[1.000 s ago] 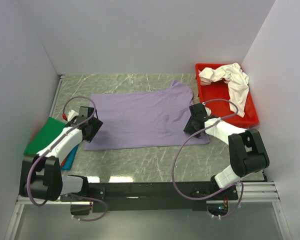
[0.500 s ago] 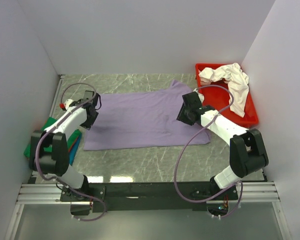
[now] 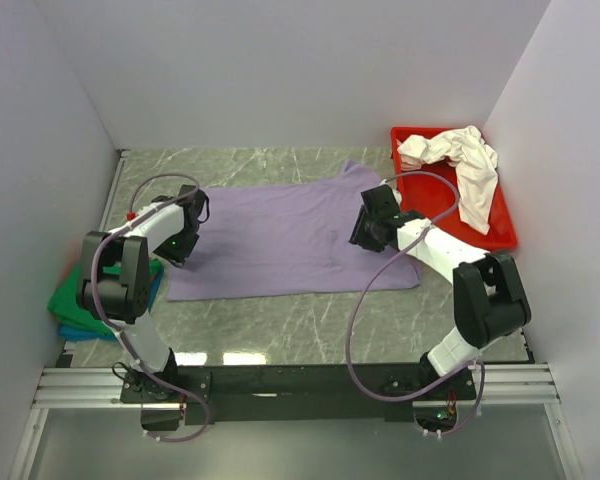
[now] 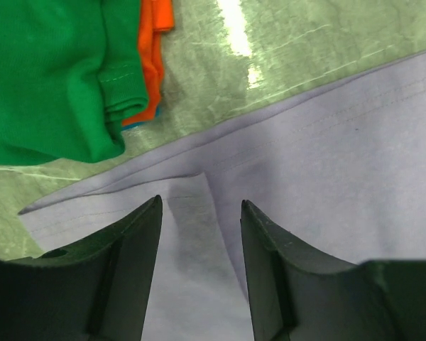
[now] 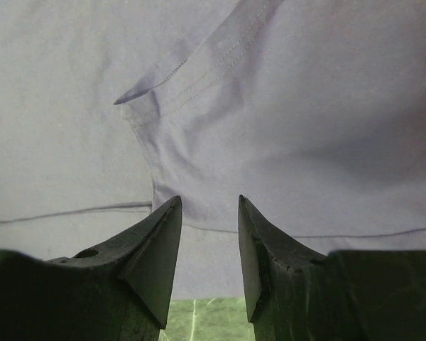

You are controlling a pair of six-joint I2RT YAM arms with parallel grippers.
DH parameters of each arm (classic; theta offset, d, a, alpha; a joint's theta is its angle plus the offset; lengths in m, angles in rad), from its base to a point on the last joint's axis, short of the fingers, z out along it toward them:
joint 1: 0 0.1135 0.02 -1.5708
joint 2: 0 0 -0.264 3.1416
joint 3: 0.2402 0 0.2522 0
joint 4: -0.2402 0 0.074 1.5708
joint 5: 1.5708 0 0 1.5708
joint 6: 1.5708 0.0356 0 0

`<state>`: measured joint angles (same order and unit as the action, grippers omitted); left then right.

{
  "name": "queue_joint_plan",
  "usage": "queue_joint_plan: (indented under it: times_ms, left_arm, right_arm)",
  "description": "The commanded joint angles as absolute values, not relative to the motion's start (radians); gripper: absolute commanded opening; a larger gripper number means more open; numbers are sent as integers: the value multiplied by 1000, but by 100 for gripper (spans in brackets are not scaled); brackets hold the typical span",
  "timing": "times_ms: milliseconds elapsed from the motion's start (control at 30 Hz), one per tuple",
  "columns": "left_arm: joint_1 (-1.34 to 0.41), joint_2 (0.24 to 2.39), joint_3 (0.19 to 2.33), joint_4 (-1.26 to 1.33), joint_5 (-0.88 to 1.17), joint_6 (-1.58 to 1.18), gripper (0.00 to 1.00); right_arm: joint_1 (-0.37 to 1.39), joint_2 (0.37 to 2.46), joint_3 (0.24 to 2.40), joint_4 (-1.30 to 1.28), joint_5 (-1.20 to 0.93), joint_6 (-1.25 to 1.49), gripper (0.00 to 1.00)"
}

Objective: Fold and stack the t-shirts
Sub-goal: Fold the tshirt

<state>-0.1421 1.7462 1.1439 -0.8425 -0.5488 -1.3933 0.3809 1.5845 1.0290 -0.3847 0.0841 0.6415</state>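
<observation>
A lavender-purple t-shirt (image 3: 280, 235) lies spread flat on the marble table. My left gripper (image 3: 183, 232) is open over its left edge, the cloth (image 4: 326, 163) showing between the fingers. My right gripper (image 3: 365, 228) is open over its right side near a sleeve seam (image 5: 199, 64). A stack of green (image 3: 78, 290), red-orange and blue shirts lies at the left; green (image 4: 42, 78) and orange (image 4: 153, 57) show in the left wrist view. A creamy white shirt (image 3: 460, 160) is bunched in the red tray (image 3: 435, 195).
The red tray stands at the back right against the right wall. White walls close in the table on the left, back and right. The stacked shirts sit near the left wall by the left arm's base.
The left gripper has turned and come down a little over the shirt's left edge. The right gripper has moved up and left onto the shirt's right side. The shirt has not moved.
</observation>
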Motion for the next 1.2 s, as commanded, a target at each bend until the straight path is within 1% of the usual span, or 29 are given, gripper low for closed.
queue_joint_plan:
  times_ms: [0,233,367,400,467,500,567,600,733,900,1033,1167]
  left_arm:
    - [-143,1764,1192,-864,-580,-1420,54]
    - [-141,1838,1226,-874,-574,-1431,48]
    - [-138,1829,1201,-873,-571,-1443,45]
    - [-137,1824,1198,-876,-572,-1443,40]
    - [-133,1816,1197,-879,-574,-1440,34]
    - [-133,1813,1197,-882,-572,-1440,27]
    - [-133,1801,1187,-879,-563,-1436,18]
    - [-133,1795,1183,-871,-558,-1431,11]
    - [-126,1755,1148,-842,-548,-1398,1]
    - [-107,1700,1112,-808,-532,-1355,1]
    - [-92,1606,1052,-767,-522,-1322,1]
    - [-64,1568,1037,-742,-523,-1307,1]
  right_arm:
    - [388,1609,1072,-347,68,623,45]
    - [390,1594,1062,-344,64,617,45]
    - [388,1591,1057,-337,57,615,45]
    - [390,1594,1060,-341,55,617,45]
    - [390,1601,1066,-339,52,614,45]
    - [390,1605,1068,-341,57,615,45]
    - [387,1612,1077,-339,58,617,45]
    - [390,1617,1081,-339,63,618,45]
    - [390,1653,1117,-348,83,621,45]
    - [387,1715,1195,-365,98,615,46]
    - [387,1772,1241,-373,126,621,46]
    - [383,1805,1288,-373,114,620,46]
